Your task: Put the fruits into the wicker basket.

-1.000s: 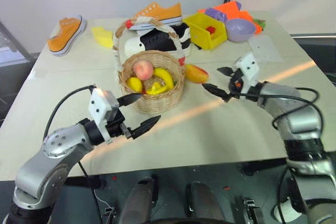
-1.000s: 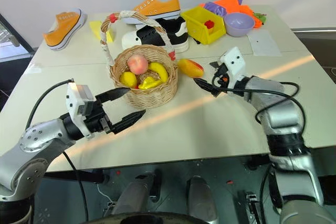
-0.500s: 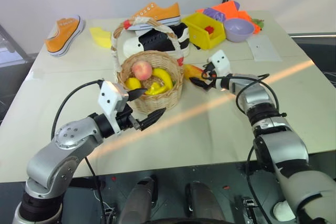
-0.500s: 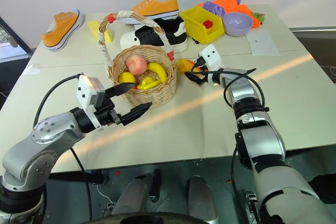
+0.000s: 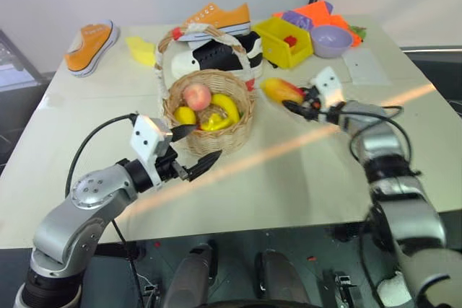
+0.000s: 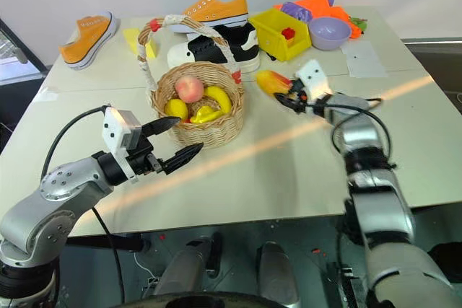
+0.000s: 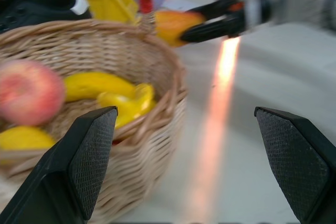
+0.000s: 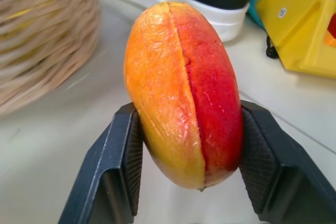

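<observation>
Left gripper (image 7: 191, 169) fingers wide apart, nothing between. Wicker basket (image 7: 157, 72) close ahead: peach (image 7: 29, 92) inside beside banana (image 7: 97, 85) and lemon (image 7: 21, 138). Beyond basket rim, right gripper (image 7: 202, 24) clamped on mango (image 7: 169, 24), blurred. Yellow bin (image 7: 107, 1) and black shoe (image 7: 37, 9) behind.

Bright, even light fills the head views. A warm sunlit streak crosses the surface (image 5: 404, 178) diagonally from right edge toward lower left. Soft shadows lie under objects. The left wrist view is motion-blurred throughout; the right wrist view blurs toward its upper left.
</observation>
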Robot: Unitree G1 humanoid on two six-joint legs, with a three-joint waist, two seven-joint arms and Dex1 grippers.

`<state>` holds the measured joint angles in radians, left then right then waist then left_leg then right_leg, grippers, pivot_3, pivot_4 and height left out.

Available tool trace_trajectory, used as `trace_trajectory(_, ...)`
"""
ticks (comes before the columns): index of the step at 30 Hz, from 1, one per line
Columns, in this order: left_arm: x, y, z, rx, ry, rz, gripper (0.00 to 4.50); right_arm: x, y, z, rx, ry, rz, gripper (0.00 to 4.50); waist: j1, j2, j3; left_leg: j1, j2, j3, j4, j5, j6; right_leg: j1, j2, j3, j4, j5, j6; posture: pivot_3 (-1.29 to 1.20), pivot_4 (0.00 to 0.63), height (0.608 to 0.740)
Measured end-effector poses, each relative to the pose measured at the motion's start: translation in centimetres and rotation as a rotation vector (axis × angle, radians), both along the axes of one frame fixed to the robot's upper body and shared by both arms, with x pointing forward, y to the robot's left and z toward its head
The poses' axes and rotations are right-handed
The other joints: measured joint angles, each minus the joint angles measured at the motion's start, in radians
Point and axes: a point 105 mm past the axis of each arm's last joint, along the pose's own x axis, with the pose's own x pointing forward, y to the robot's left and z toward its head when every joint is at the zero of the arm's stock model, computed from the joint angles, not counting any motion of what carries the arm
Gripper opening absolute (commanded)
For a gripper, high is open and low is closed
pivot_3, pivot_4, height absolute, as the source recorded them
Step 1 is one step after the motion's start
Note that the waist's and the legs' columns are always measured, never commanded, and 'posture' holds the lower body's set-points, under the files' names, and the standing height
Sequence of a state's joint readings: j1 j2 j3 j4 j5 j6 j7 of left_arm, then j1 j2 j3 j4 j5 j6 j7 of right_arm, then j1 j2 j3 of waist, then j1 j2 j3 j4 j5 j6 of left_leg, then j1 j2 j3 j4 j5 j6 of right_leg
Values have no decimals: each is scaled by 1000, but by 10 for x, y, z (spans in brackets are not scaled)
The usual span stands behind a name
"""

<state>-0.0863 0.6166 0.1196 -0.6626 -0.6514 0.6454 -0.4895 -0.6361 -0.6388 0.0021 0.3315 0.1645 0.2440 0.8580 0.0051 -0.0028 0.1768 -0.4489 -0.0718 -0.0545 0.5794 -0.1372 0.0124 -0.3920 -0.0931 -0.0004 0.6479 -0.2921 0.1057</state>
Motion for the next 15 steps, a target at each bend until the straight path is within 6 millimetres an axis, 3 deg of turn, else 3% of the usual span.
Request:
trace_trajectory(3, 4, 17, 2, 3, -31, 39, 4500, -42, 5, 6, 4, 47, 98, 1961, -3, 1, 0, 0, 1, 0, 0, -1, -1, 0, 0, 0, 0, -1, -1, 0, 150, 740)
trace_trajectory(7, 2, 40, -7, 8, -25, 85, 4500, -82, 38, 24, 54, 75, 262, 1961, -17, 1, 0, 0, 1, 1, 0, -2, -2, 0, -2, 1, -1, -1, -2, 0, 150, 740)
trace_trajectory(9, 1, 49, -10, 20, -22, 95, 4500, -91, 61, 36, 109, 57, 323, 1961, -20, 0, 0, 0, 1, 0, 0, -2, -2, 0, -2, 1, -2, -1, -2, 0, 150, 740)
trace_trajectory(12, 2, 57, -9, 32, -32, 109, 4500, -89, 103, 53, 174, 10, 394, 1961, -22, 1, 0, -1, 1, 0, -1, -2, -2, -1, -2, 1, -2, -2, -3, 0, 150, 740)
trace_trajectory(15, 2, 58, -6, 32, -46, 107, 4500, -74, 144, 64, 190, -21, 385, 1961, -19, 0, 0, -3, 1, 0, -1, -2, -2, -7, -2, 0, -3, -2, -3, 0, 150, 740)
